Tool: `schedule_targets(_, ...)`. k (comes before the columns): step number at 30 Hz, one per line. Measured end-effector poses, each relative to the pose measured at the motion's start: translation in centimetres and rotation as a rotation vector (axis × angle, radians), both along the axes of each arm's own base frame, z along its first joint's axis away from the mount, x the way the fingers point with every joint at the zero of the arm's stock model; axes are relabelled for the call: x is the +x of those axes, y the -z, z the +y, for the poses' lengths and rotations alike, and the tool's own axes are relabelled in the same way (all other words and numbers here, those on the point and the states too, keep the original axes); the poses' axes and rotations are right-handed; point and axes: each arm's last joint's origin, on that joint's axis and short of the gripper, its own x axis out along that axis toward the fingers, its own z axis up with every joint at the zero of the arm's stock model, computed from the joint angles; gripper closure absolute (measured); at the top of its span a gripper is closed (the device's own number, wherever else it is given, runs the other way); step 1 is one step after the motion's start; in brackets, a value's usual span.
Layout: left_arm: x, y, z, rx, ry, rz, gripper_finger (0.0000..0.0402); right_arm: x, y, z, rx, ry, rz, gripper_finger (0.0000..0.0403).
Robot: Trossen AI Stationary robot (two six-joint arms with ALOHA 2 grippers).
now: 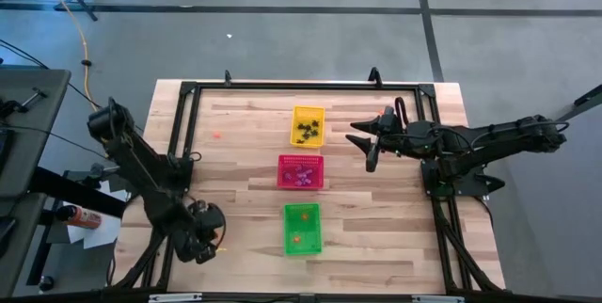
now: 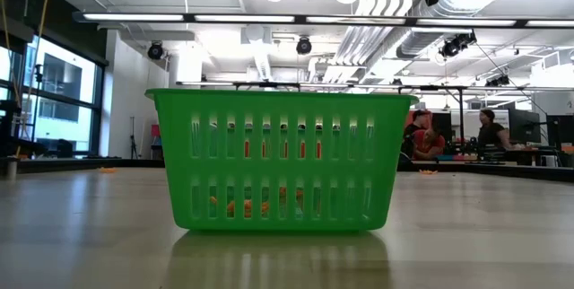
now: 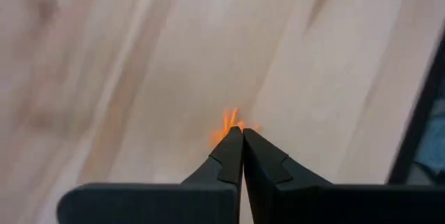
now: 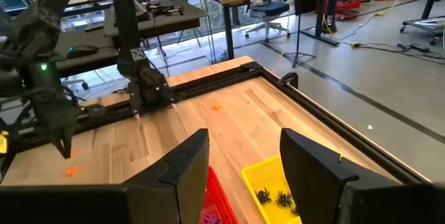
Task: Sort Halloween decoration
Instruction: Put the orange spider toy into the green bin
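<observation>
Two claws show: the left claw, down at the bench's near left corner, is clenched on nothing, near an orange trinket, while the right claw hangs released beside the yellow basket of black trinkets.

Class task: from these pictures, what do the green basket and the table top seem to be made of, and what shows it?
Green basket: likely moulded plastic, smooth and slightly glossy, with even slotted walls. Table top: looks like pale wood planks, showing grain lines and seams, matte to satin finish.
</observation>
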Motion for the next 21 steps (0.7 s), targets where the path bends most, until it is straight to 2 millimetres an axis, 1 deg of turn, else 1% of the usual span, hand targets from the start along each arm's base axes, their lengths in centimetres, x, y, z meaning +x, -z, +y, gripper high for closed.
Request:
schedule_targets(3, 0.5, -1.3, 1.2, 0.002, 0.015, -0.050, 0.0401, 0.0, 0.0, 0.0, 0.001, 0.000, 0.004, 0.0231)
schedule_targets(6, 1.0, -2.0, 2.0, 0.004, 0.054, -0.076, 0.0399, 0.0, 0.0, 0.0, 0.000, 0.000, 0.002, 0.0231)
schedule_targets(9, 1.4, -1.7, 2.3, 0.021, 0.062, -0.059, 0.0390, 0.0, 0.0, 0.0, 0.009, 0.001, 0.001, 0.0231)
schedule_targets(11, 1.5, -1.3, 2.0, 0.021, 0.087, -0.038, 0.0377, 0.0, 0.1, 0.0, 0.019, 0.002, -0.001, 0.0231)
schedule_targets(13, 1.7, -0.9, 1.3, -0.001, 0.125, -0.028, 0.0356, 0.0, 0.1, 0.0, 0.024, 0.003, 0.000, 0.0231)
schedule_targets(17, 2.0, -0.1, -0.1, -0.069, 0.201, -0.018, 0.0300, 0.0, 0.1, 0.0, 0.024, 0.003, -0.001, 0.0231)
schedule_targets(21, 2.0, 0.9, -0.8, -0.046, 0.259, 0.002, 0.0241, 0.0, 0.1, 0.0, 0.027, 0.004, -0.002, 0.0231)
